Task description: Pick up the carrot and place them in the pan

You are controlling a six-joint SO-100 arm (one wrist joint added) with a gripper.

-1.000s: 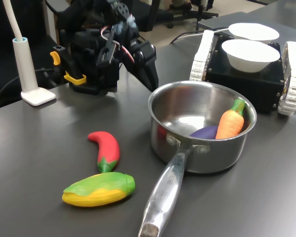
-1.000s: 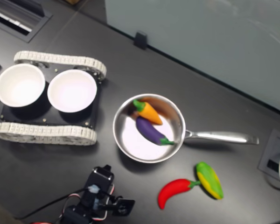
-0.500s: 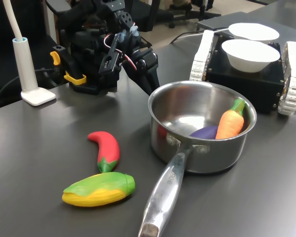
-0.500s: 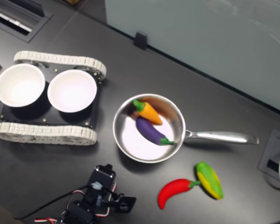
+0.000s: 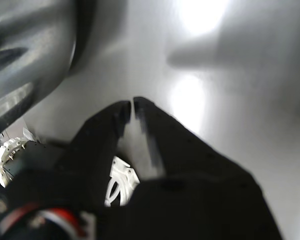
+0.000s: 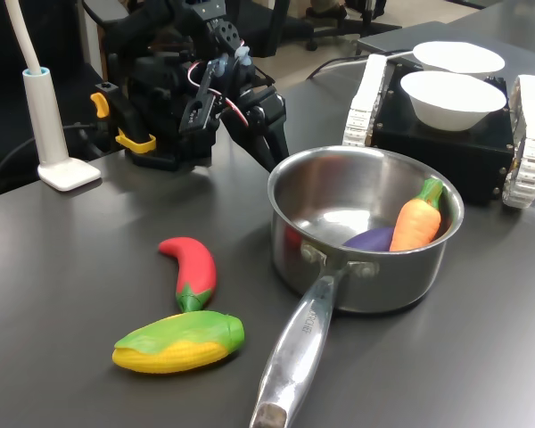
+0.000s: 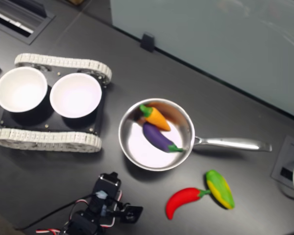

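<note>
tool [image 5: 133,103] nearly closed, wrist view | carrot [image 7: 155,117] in pan [image 7: 132,149], exterior views

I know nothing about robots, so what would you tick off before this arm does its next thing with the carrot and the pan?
1. Carrot inside the pan: ok; both exterior views show it leaning against the inner wall beside a purple eggplant.
2. Gripper empty: ok; in the wrist view the fingertips nearly meet with nothing between them.
3. Gripper clear of the pan: ok; it sits outside the rim.
4. Pan upright on the table: ok.
5. Chili pepper and corn still outside the pan: ok, both lie on the table near the handle.
6. Another carrot left to move: none visible in either exterior view.
</note>
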